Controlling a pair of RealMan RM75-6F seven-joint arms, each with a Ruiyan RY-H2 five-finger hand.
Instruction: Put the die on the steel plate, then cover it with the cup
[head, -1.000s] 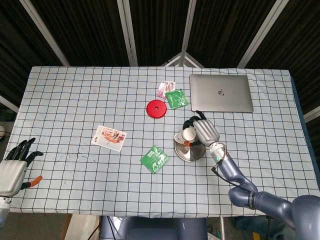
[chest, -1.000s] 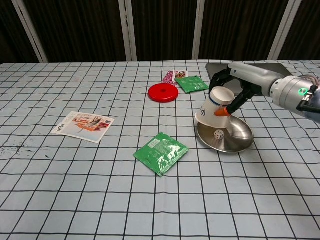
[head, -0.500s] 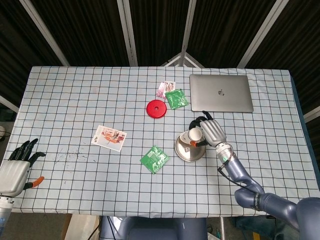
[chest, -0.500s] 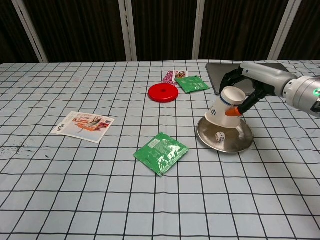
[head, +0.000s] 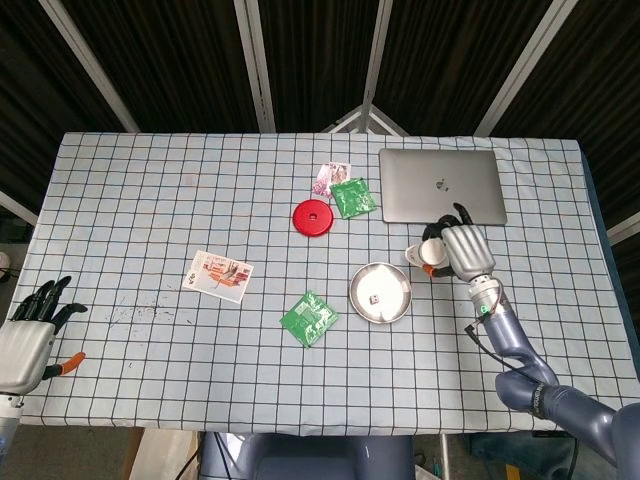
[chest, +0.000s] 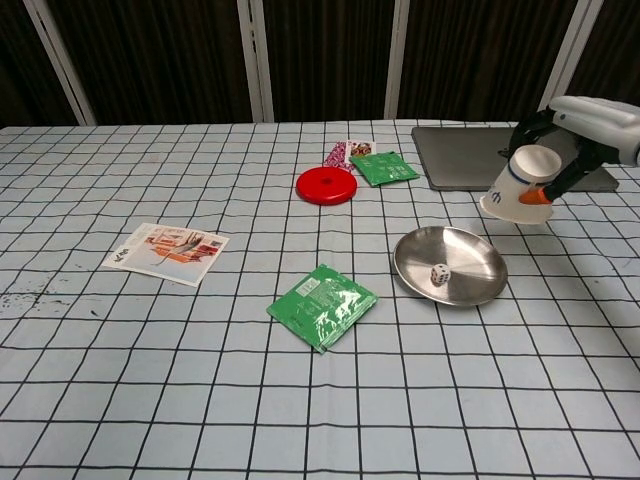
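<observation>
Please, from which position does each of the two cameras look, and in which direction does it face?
Head view: sits high above the near table edge, looking steeply down; shows the left hand at the lower left, the right hand with its arm, and part of the torso.
Chest view: sits low at the near edge, looking forward across the table toward the dark wall; shows only the right hand.
Both share the cup that the right hand holds, the steel plate with the die, and the laptop.

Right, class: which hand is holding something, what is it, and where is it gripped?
The right hand holds the cup around its side wall. The left hand holds nothing.
</observation>
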